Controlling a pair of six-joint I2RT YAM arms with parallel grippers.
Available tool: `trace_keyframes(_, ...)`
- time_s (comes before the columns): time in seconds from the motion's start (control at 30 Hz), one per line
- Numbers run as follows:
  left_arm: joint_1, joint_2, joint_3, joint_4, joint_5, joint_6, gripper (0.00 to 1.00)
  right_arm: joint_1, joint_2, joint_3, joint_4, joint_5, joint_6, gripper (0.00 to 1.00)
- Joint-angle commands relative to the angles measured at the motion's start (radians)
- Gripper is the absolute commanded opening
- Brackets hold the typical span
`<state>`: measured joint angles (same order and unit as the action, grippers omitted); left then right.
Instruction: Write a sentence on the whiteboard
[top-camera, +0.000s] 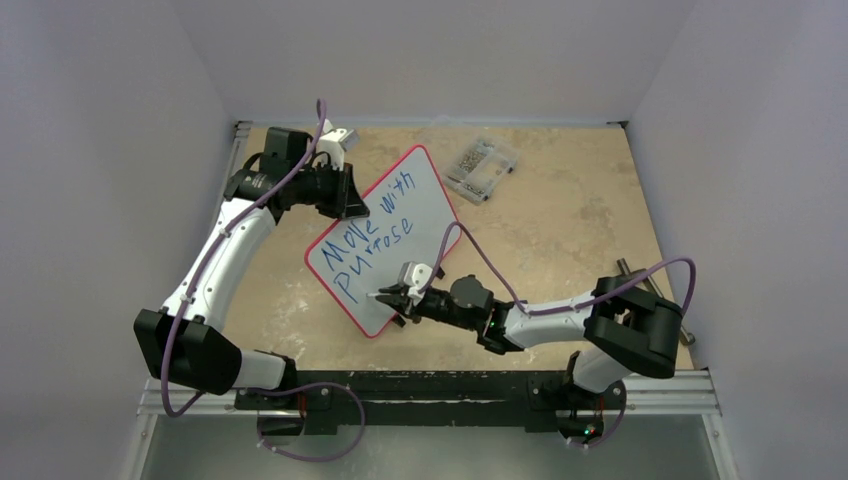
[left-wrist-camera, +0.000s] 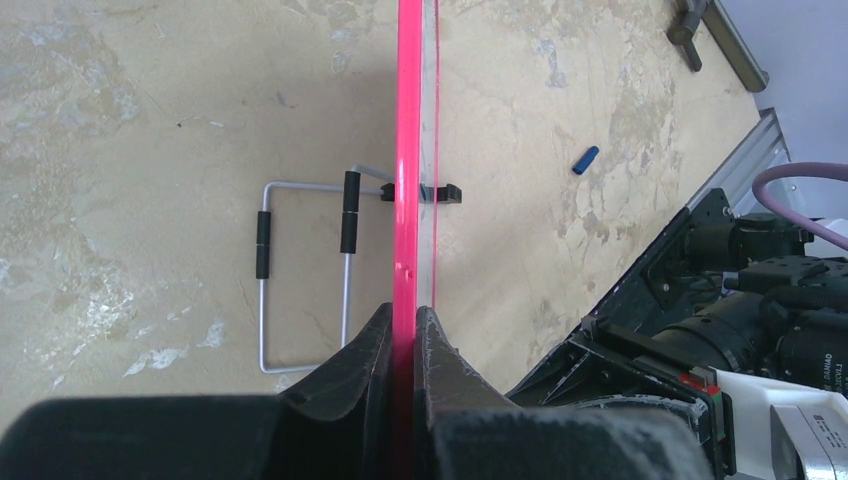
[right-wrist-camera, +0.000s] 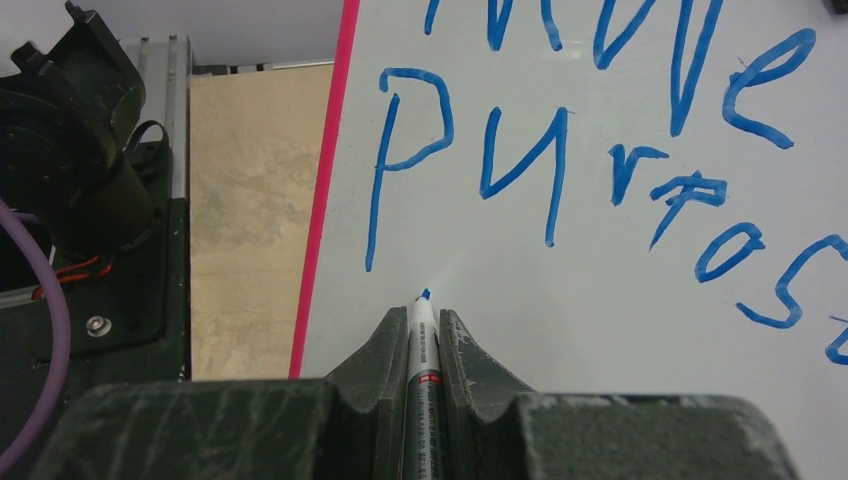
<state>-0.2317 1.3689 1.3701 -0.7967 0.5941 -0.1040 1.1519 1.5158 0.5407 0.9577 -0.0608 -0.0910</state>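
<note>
Left claw (left-wrist-camera: 405, 315) clenched on thin red rim of whiteboard (left-wrist-camera: 408, 150), pads either side of the edge, no gap showing. Right claw (right-wrist-camera: 425, 322) clenched round blue marker (right-wrist-camera: 424, 360), nib fwd, at board face just below the "P" of line two; touching or just clear, cannot tell.

From top cam: whiteboard (top-camera: 428, 200) in middle of desk (top-camera: 560, 230) betw. both arms, tilted up, w/ left claw (top-camera: 345, 198) at its far-left edge and right claw (top-camera: 392, 296) toward its near end. Sentence (top-camera: 372, 238) in big uneven blue letters, two lines, reads approx. "Move with Purpose"; close-up of sentence (right-wrist-camera: 560, 170) from right wrist.

Behind board in left-wrist view, wire stand (left-wrist-camera: 305, 270) w/ black sleeves. Loose on desk to the other side, blue marker cap (left-wrist-camera: 586, 160). Well apart at far side, clear box of screws (top-camera: 482, 168).

Handling, as judged: board prob. light, stiff, flat, w/ slick face. Apt to pivot or skid under pen pressure if gripped at one edge only. Best hold on rim, never on written face (smear risk). Marker slim, hard, smooth; apt to slide lengthwise, so grip on barrel, well back from nib. Task prob. near done, pending any third line or full stop.
</note>
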Motion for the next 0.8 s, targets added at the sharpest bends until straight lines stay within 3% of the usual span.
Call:
trace_keyframes(0.0,0.001,-0.034,0.012,0.053,-0.036,0.006,0.0,0.005,0.004,-0.02,0.022,0.026,-0.007,0.0)
trace_keyframes(0.4,0.0,-0.039,0.011,0.053,-0.036,0.006,0.0,0.005,0.002,-0.091,-0.016,0.002,0.016,0.0)
trace_keyframes(0.77,0.0,-0.042,0.009,0.053,-0.037,0.006,0.0,0.005,0.013,-0.002,-0.069,0.013,-0.023,0.0)
